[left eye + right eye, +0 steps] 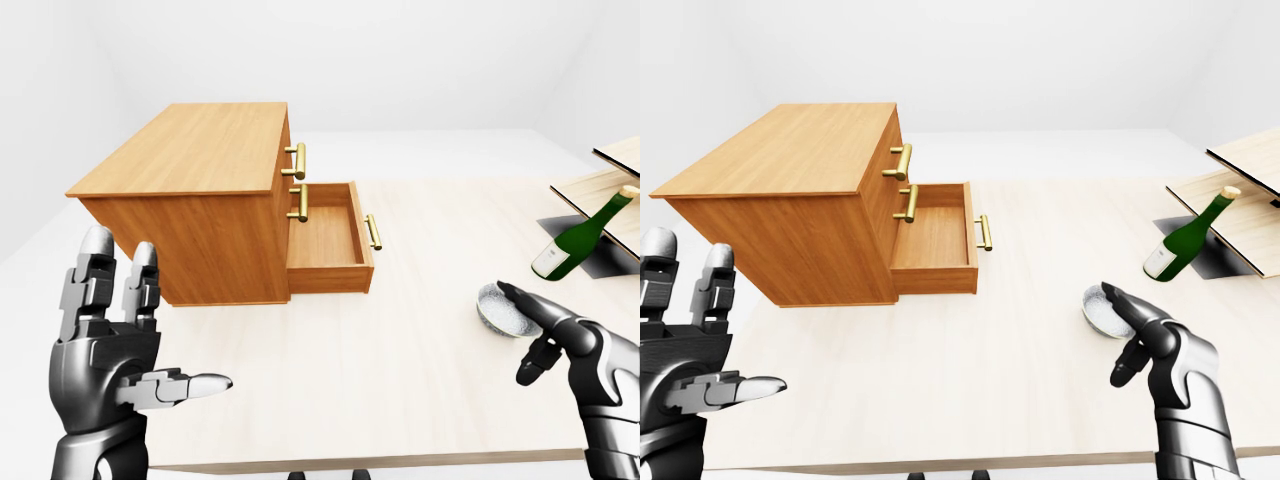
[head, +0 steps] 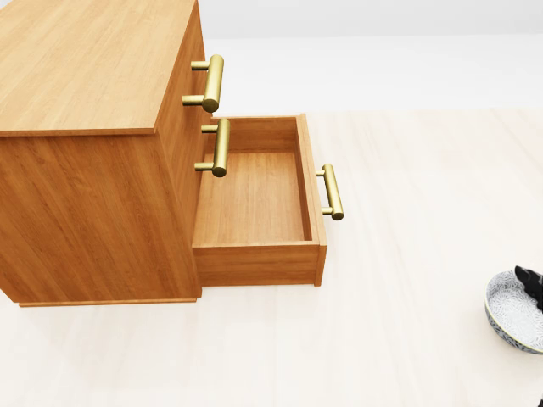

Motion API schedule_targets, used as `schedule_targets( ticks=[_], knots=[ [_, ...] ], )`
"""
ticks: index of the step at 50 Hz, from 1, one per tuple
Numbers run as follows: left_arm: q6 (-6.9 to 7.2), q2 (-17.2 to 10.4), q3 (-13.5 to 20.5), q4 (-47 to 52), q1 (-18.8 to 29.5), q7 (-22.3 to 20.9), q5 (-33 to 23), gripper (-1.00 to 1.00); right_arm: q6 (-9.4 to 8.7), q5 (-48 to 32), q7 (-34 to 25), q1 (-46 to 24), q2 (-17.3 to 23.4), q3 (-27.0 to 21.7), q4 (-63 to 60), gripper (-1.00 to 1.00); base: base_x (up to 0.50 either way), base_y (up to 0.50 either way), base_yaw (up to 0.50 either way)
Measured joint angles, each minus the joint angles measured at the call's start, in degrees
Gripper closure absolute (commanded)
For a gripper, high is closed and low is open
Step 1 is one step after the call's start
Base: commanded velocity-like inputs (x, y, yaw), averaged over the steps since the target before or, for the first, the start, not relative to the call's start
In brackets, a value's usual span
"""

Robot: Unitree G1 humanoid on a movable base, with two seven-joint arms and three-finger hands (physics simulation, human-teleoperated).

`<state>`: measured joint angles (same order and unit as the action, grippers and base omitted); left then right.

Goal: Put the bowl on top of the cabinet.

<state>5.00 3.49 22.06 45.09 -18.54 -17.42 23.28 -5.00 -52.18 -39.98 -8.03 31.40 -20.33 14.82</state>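
Evidently your right hand [image 1: 1160,345] hovered unclenched over the bowl [image 1: 1096,310], lower right, poised to grasp; left hand [image 1: 105,365] idle, splayed.

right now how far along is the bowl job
Nothing is done yet: the bowl sits on the table, apart from the cabinet. In hand: the open right hand reaches over the bowl's rim, not closed round it; the left hand is open and idle. Left: grasp, lift, carry to the cabinet top.
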Motion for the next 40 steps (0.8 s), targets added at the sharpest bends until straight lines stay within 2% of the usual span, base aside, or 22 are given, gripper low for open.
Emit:
schedule_targets(
  ticks=[40],
  knots=[
    [0.0, 0.6, 0.4, 3.3, -0.7, 0.3, 0.2, -1.0, 0.0, 2.4, 2.8, 0.0, -1.1, 1.6, 5.0, -1.0, 0.0, 0.0, 0.0]
  ],
)
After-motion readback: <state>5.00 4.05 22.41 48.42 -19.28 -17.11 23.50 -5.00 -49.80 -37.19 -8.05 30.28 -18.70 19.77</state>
